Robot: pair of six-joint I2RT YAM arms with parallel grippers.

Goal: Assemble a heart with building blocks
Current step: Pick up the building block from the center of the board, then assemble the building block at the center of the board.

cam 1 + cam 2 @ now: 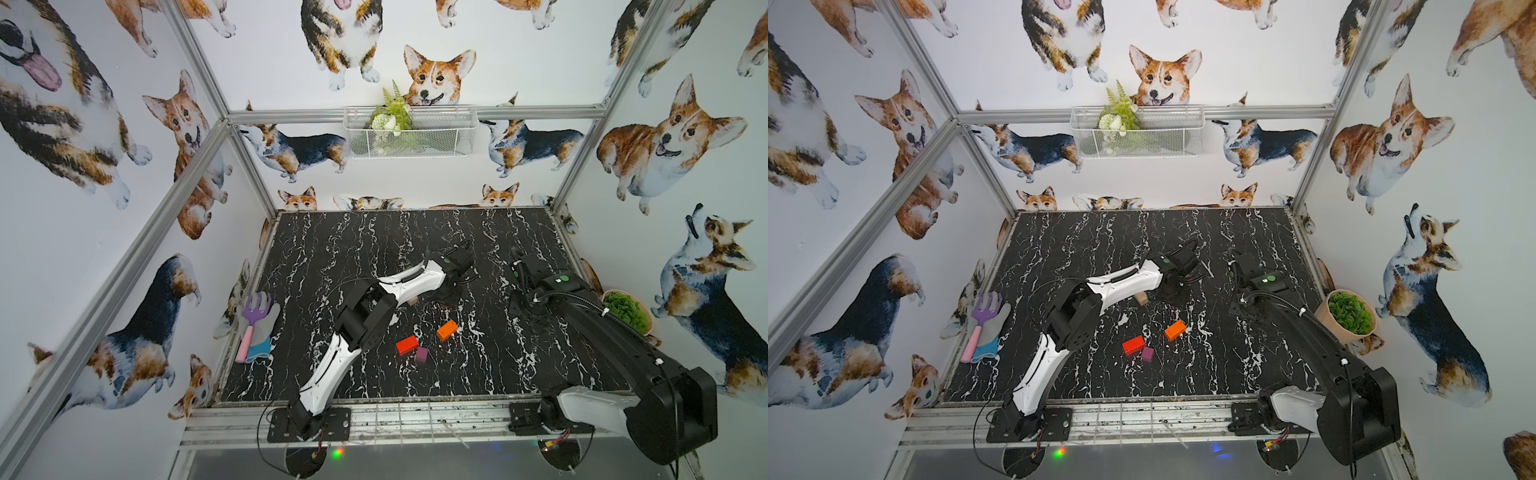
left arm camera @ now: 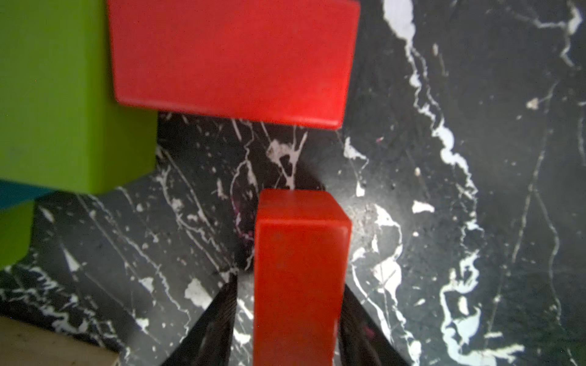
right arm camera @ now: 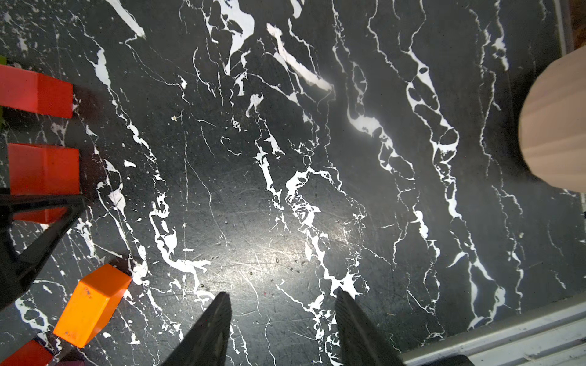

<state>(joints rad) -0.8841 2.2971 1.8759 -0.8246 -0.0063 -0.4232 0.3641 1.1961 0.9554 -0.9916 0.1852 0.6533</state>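
Looking down on the black marble table (image 3: 285,158), I see my right gripper (image 3: 281,291) over bare surface, jaws apart and holding nothing, clear of the work. My left gripper (image 2: 288,282) straddles a red brick (image 2: 301,253), jaws loose with a gap, probably setting it into the unfinished heart (image 2: 63,95) just ahead. An orange brick (image 1: 447,330) and purple cube (image 1: 422,354) lie behind it. No writing is readable.

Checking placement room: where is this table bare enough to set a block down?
Bare: the far strip of the table behind both arms, and the patch between the orange brick and the right arm. Crowded: blocks packed around the left gripper.
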